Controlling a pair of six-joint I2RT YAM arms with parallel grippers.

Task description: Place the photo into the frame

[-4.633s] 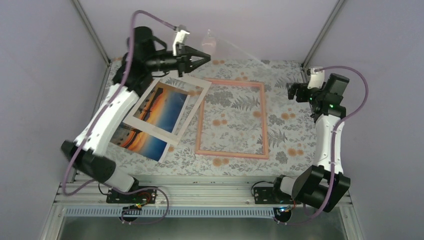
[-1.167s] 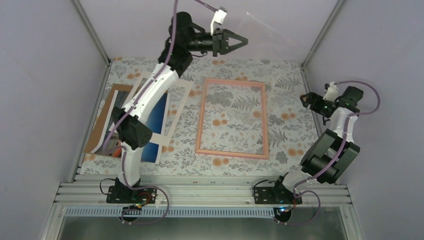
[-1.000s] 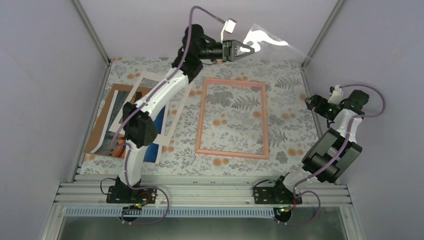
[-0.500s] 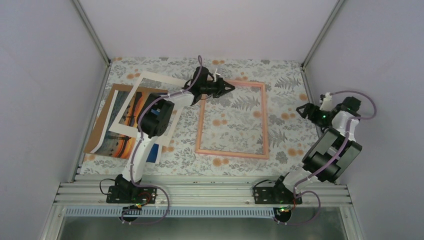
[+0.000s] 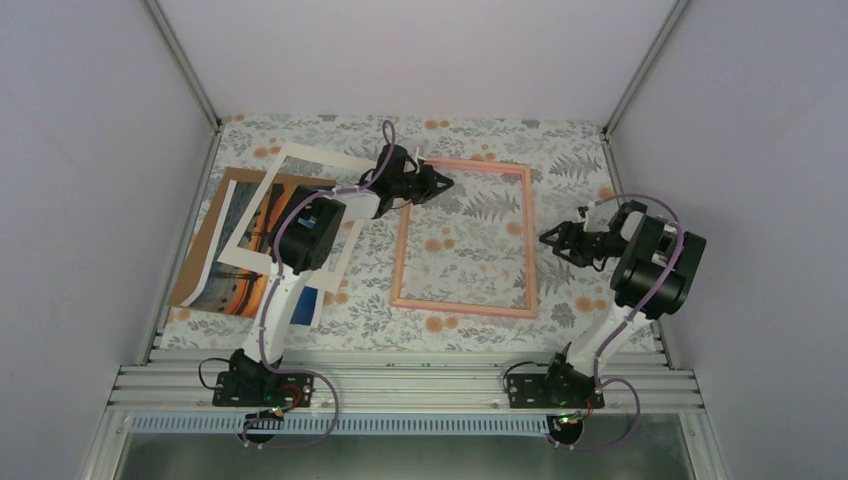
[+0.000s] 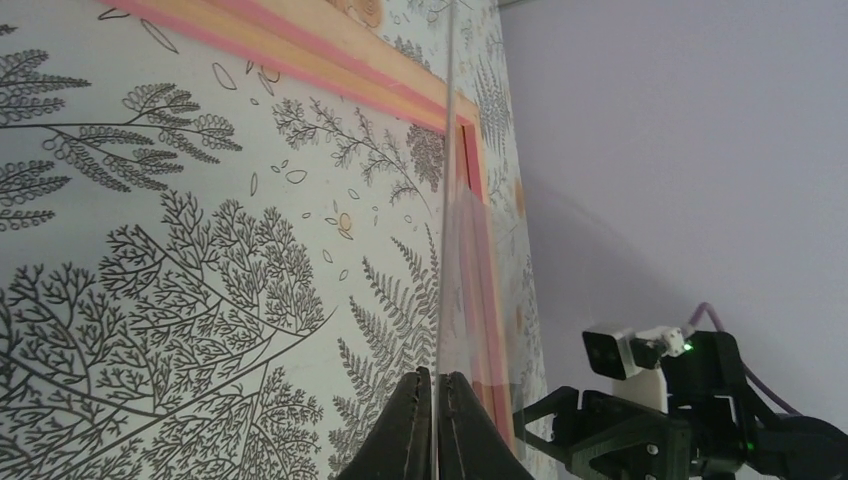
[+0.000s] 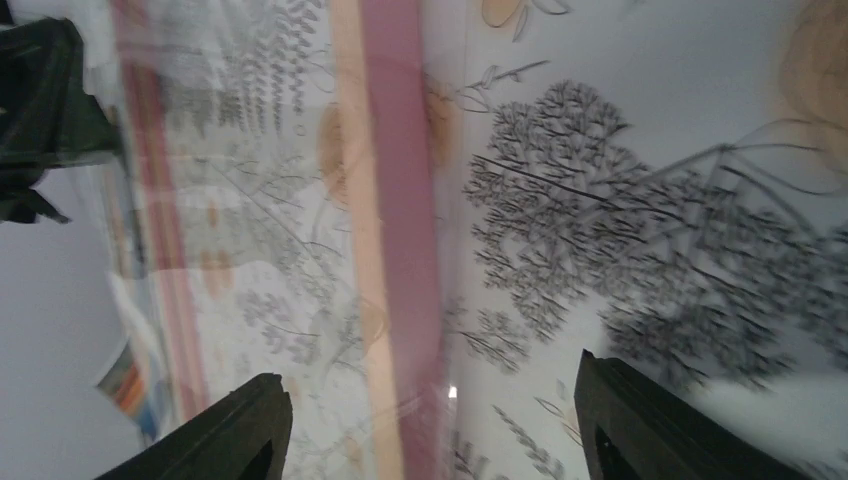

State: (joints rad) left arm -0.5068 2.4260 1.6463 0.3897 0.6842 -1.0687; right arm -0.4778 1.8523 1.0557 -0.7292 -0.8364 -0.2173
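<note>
Left wrist view — left hand [image 6: 433, 378] pinching clear sheet [image 6: 455, 250], frame [image 6: 330, 70] just beyond

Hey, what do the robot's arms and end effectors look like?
The left arm and right arm have white links between bulky black joints, each trailed by a mauve cable. The left end effector and right end effector are black with two tapered fingers; a green light glows at the right wrist.

Left pincer [image 5: 443, 183] pinched closed, arm outstretched; right pincer [image 5: 550, 239] spread apart.
</note>
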